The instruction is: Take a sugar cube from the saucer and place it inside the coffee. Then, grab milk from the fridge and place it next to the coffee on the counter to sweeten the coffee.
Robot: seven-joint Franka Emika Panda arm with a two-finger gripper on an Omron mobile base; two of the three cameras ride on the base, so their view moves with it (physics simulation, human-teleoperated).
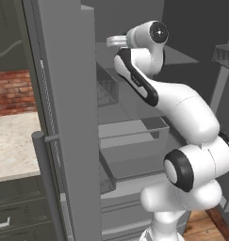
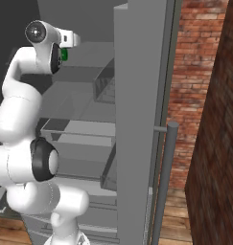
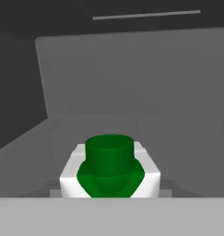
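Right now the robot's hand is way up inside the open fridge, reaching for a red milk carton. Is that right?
Nearly. The milk carton is green and white, not red, as the hand view shows right up close. In the right base view a bit of green peeks out beside the hand too. The rest is right: the arm reaches high into the open fridge.

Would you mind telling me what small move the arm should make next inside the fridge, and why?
Probably lift the milk slightly and draw it back out of the fridge. The carton sits right at the gripper, centred in the hand view, so it seems gripped, though the fingertips are hidden.
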